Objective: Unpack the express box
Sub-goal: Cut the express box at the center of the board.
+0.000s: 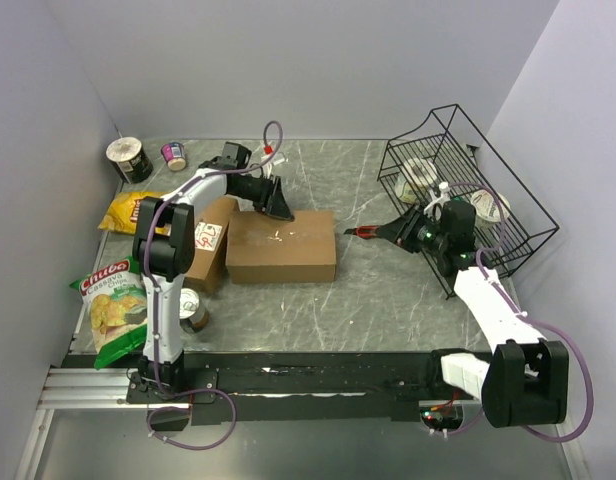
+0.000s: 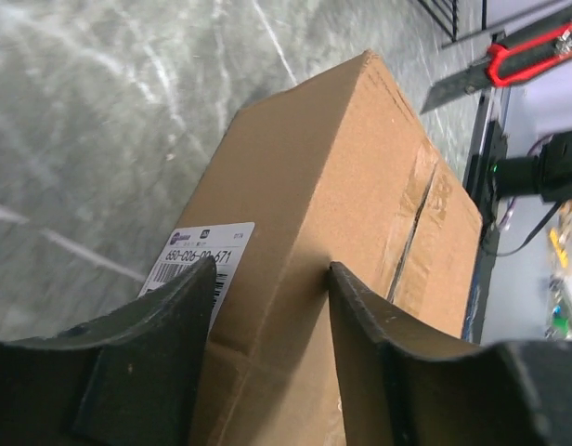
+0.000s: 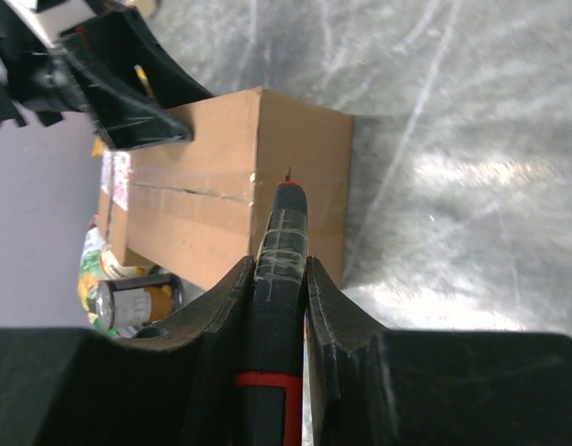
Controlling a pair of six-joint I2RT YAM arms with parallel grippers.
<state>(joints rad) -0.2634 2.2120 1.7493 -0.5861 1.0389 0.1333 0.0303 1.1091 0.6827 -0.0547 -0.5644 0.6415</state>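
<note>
R gripper (image 3: 279, 269) pinches cutter (image 3: 284, 223); box (image 1: 281, 246) seam (image 3: 188, 193) runs lengthwise ahead of your tip. L gripper (image 2: 272, 279) astride far long edge, clamp unclear.

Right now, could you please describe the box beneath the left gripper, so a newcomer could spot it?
Near the middle of the grey table, left of the black wire basket, two cardboard boxes lie side by side. It is the larger, right-hand box, under the left gripper. Unlike its smaller neighbour, its top is plain brown with a taped seam, no red-marked label.

Marbled table (image 1: 378, 300): express box (image 1: 282, 246), chip bag (image 1: 113, 300), wire rack (image 1: 400, 170)
</note>
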